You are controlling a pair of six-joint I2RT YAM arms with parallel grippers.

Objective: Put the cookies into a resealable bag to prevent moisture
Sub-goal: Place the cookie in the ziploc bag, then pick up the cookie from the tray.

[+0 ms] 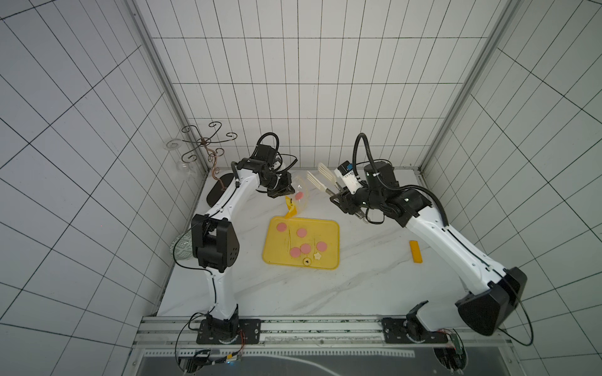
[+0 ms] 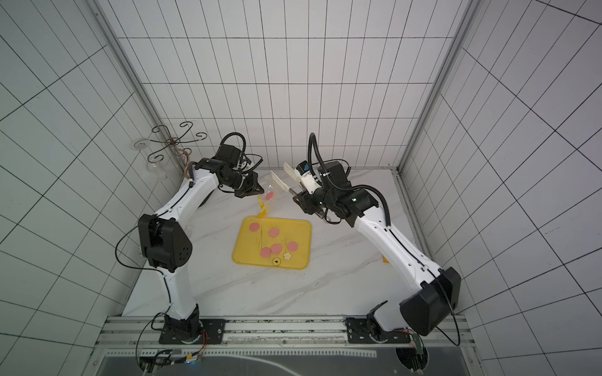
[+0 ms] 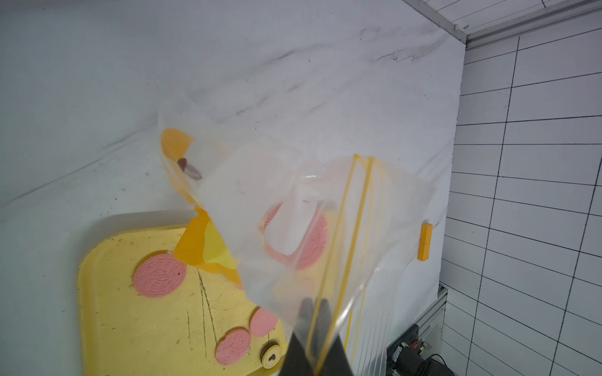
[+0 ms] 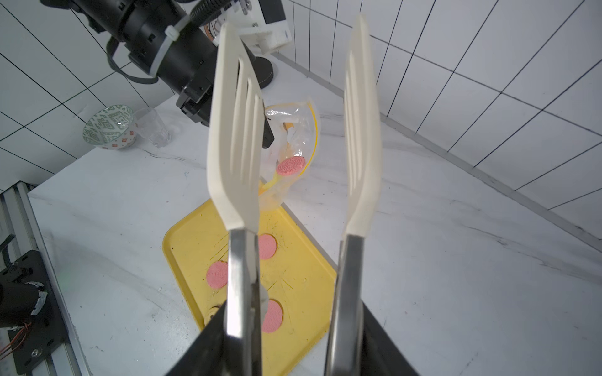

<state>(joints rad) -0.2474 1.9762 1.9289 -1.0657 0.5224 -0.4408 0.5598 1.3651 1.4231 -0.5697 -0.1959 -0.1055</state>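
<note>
My left gripper (image 1: 279,192) is shut on the edge of the resealable bag (image 1: 303,187), holding it raised just beyond the yellow tray (image 1: 332,234). The bag's mouth gapes toward the right arm, and one pink cookie (image 3: 314,241) lies inside it. Several pink cookies (image 1: 305,248), a pale flower-shaped piece (image 1: 317,256) and a small yellow dark-centred round (image 1: 306,260) lie on the tray. My right gripper (image 1: 338,198), part open, holds the metal arms of white-tipped tongs (image 4: 234,146). The tong tips stand spread apart with nothing between them, a short way from the bag.
A yellow block (image 1: 416,251) lies on the marble table near the right arm. A wire stand (image 1: 208,143) with a hanging glass fills the back left corner. A patterned bowl (image 4: 109,127) and a clear glass (image 4: 153,127) sit at the left edge.
</note>
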